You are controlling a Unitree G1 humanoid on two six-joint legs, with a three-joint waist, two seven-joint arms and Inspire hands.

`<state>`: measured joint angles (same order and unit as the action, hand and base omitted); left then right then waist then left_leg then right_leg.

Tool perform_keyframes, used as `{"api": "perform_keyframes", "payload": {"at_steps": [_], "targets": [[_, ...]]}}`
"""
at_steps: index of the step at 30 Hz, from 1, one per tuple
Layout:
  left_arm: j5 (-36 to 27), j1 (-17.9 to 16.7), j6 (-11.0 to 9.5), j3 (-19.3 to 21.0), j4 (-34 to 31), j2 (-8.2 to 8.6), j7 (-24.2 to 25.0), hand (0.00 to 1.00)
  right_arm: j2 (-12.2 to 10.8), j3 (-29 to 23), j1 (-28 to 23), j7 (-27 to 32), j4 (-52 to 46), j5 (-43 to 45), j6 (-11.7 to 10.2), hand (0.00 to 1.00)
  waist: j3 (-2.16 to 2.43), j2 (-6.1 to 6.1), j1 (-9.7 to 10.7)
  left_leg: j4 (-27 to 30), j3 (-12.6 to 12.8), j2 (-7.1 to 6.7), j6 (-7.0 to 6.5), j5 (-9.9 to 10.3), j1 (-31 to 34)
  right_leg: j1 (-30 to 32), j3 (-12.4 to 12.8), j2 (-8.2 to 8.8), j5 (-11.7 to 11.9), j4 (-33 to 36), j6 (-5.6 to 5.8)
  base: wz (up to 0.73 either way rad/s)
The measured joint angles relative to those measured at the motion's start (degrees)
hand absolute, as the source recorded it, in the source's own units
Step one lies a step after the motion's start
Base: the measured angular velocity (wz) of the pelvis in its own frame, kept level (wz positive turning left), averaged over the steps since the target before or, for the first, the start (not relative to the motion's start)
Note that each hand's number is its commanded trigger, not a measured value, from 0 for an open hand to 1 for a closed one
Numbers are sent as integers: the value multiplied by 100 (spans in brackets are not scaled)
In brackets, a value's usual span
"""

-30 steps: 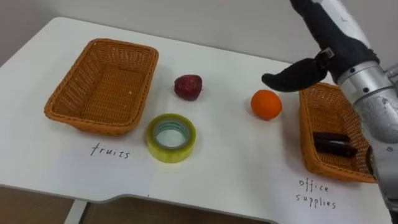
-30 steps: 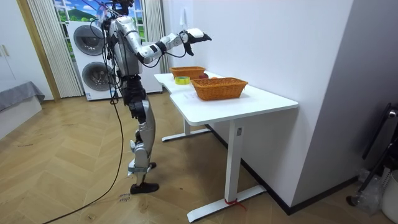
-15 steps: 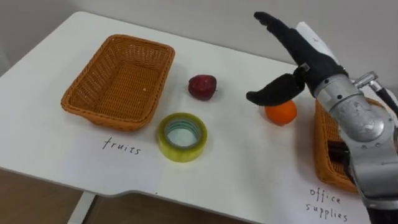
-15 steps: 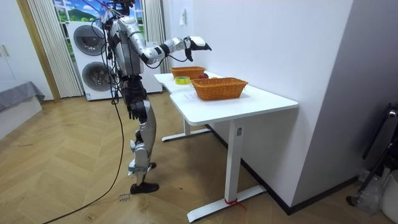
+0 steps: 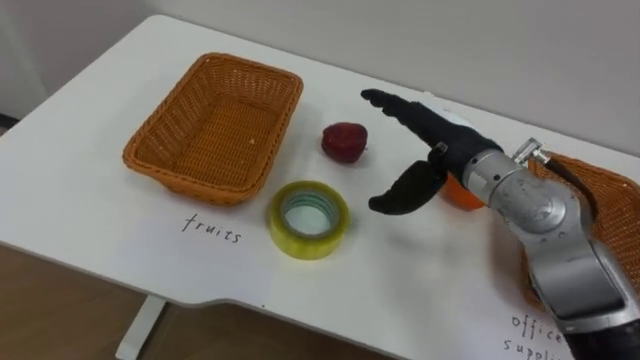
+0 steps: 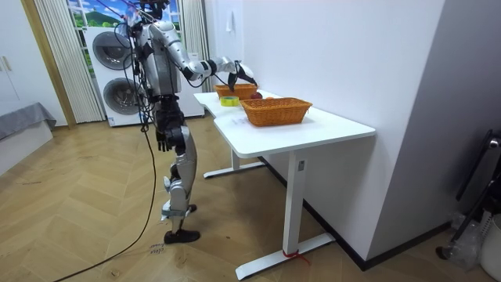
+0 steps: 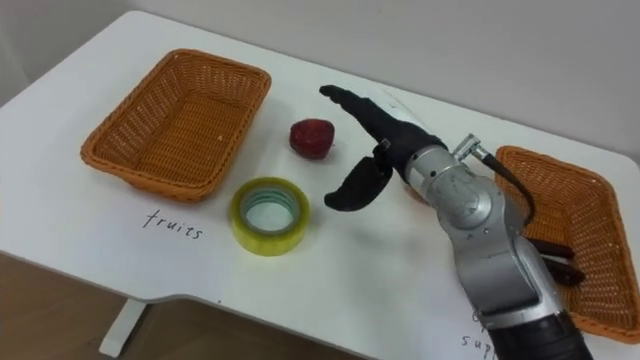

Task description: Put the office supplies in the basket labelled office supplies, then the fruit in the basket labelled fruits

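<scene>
Right hand (image 5: 440, 145) swung left past orange (image 5: 462, 195), fingers spread.

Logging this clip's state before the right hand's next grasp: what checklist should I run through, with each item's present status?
1. Right hand ready to grasp: ok, fingers spread, holding nothing.
2. Red fruit free to pick: ok, alone on the table beside the fruits basket.
3. Fruits basket has room: ok, nothing in it.
4. Tape roll sorted: not ok, on the table.
5. Orange sorted: not ok, on the table, partly hidden behind the hand.
6. Which thing the hand aims for: cannot tell.
</scene>
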<state>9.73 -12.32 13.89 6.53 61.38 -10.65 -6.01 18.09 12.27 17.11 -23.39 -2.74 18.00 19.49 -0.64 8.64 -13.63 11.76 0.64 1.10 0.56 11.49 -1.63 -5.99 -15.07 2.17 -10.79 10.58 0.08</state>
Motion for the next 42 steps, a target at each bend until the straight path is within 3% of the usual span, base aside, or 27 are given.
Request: {"api": "perform_keyframes", "payload": {"at_steps": [19,31,42], "targets": [[-32,159,215,-95,133,-5,-18,0,-126,427,391,37,802,-1039,64,0,-28,-7,-259,5,-149,-23,1,-1,7,-59,-103,4,0,-5,0,3],[-23,191,450,-123,295,-7,-1,0,-354,456,543,277,1124,-1146,172,0,-5,25,-265,1,-258,-58,-7,-6,9,-96,-235,30,-1,-29,1,4],[-20,207,451,-123,271,-9,10,0,-355,456,546,415,1128,-1077,174,0,-5,23,-259,6,-266,-87,-19,-17,22,-134,-253,42,-1,-92,2,0]]}}
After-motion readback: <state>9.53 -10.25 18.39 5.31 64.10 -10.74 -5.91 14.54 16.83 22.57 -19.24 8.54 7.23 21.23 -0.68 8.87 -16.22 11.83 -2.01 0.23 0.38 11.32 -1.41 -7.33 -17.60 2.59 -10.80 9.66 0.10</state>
